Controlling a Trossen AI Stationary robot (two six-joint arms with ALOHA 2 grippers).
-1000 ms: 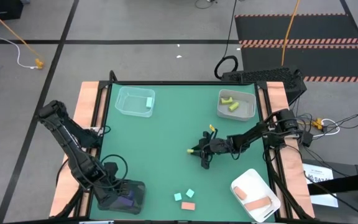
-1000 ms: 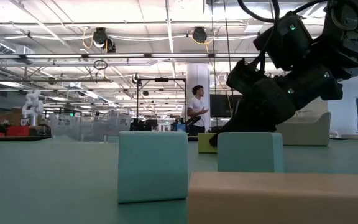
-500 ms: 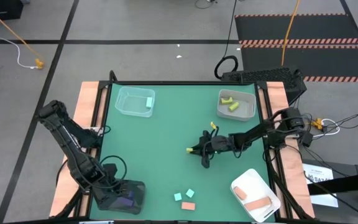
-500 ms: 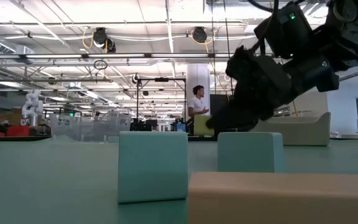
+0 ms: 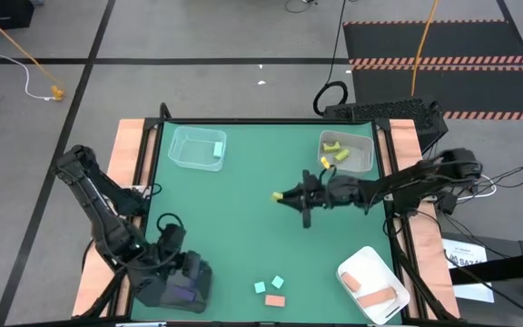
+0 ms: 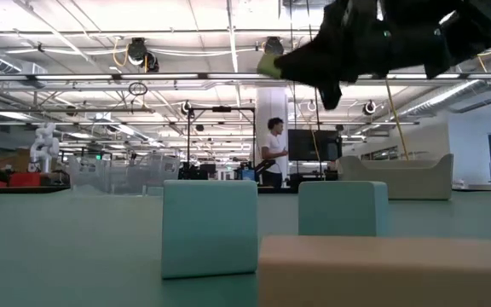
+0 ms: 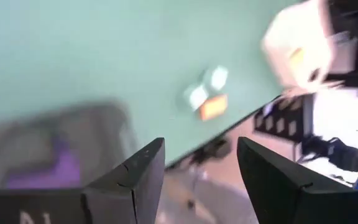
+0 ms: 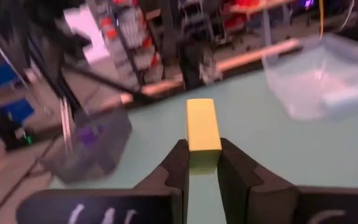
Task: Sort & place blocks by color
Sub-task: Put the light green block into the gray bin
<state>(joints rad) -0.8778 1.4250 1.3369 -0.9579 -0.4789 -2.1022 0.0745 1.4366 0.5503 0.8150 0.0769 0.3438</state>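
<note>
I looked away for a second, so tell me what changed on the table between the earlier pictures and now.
The right end effector, shut on the yellow-green block, has lifted it clear of the table and swung toward the grey tray holding the other yellow-green pieces. The left end effector has risen slightly above the dark tray. The teal blocks, salmon block and all trays stayed put.

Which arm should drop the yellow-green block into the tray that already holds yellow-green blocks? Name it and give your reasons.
Right. The right gripper already holds the yellow-green block above mid-table, and the tray with yellow-green blocks sits on its side. The left gripper is open over the dark tray, at the opposite corner.
</note>
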